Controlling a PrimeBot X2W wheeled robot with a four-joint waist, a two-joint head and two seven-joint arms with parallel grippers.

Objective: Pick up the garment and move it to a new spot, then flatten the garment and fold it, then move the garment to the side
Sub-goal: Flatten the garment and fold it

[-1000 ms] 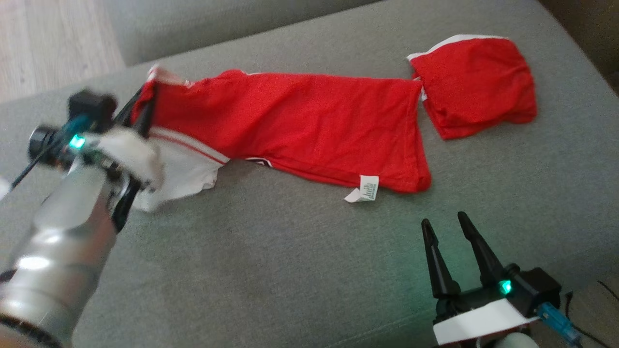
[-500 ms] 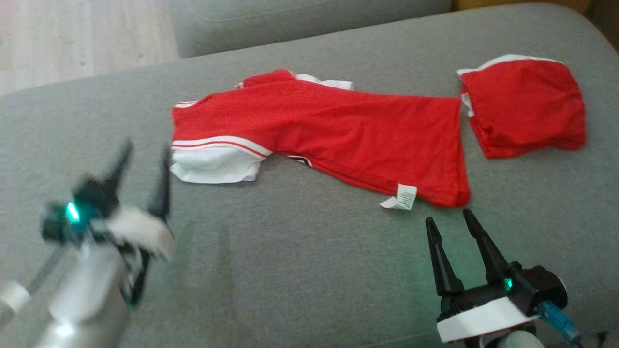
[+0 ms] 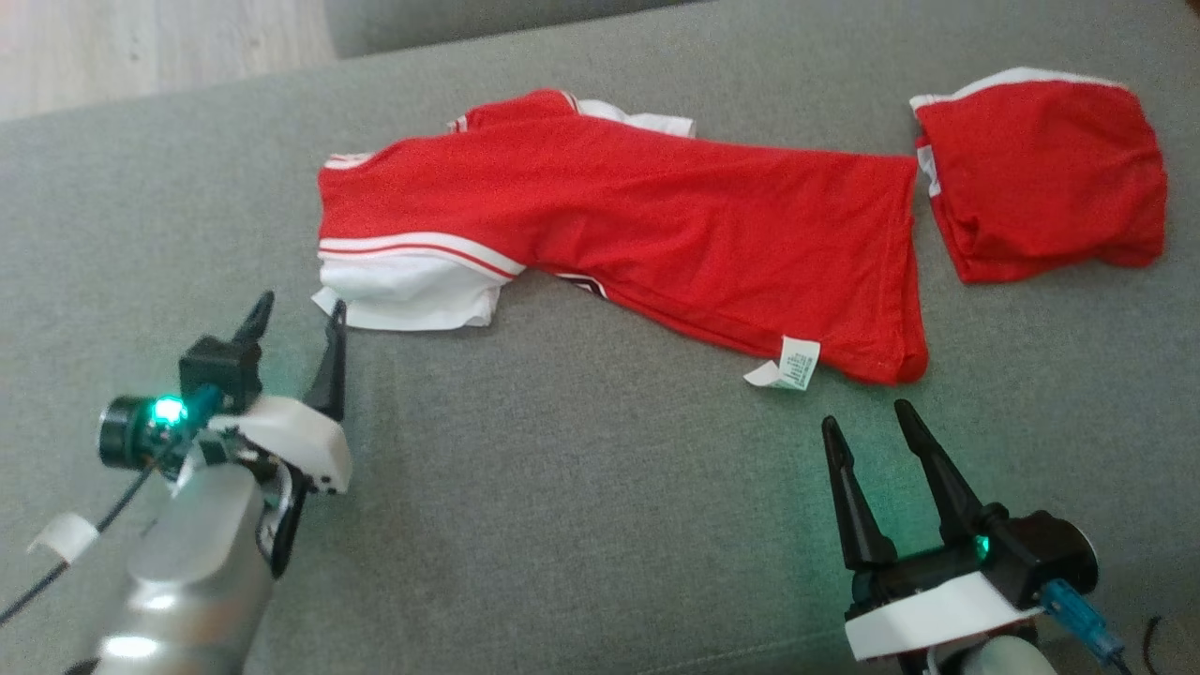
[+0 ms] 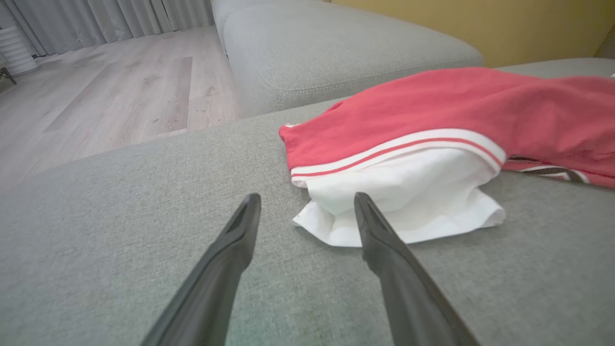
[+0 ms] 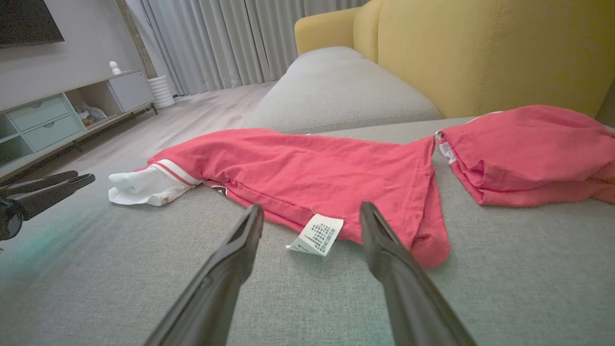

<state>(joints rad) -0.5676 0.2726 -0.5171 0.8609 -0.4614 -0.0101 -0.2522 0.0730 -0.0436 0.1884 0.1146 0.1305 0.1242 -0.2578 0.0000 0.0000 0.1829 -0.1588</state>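
**Red garment stretched along the sofa, both hands open and empty**

The garment [image 3: 637,225] is laid lengthwise across the grey sofa [image 3: 562,525], doubled over on itself into a long strip rather than spread flat. At the strip's left end a white sleeve [image 3: 412,295] with red stripes is turned out. Near its right end a white label [image 3: 795,364] is flipped out from the near edge. The cloth is judged to have been set in its new spot, while flattening and folding are not yet done.

The left hand [image 3: 300,305] is held just beside the sleeve's corner, fingers apart and nothing between them. Whether one fingertip touches the cloth cannot be told. The right hand [image 3: 865,415] is poised just short of the label, likewise spread wide and empty. Each hand is thus placed at one end of the strip, which is judged a fitting stance for pulling the near edge toward the robot to open the cloth out.

A broad bare stretch of cushion is left on the near side for that. On the far side less room is offered: the sofa's edge and the wooden floor [image 3: 141,47] lie beyond the left end. To the right, a second red piece [image 3: 1045,173], already folded, lies close to the garment's end, so sideways movement there is limited.
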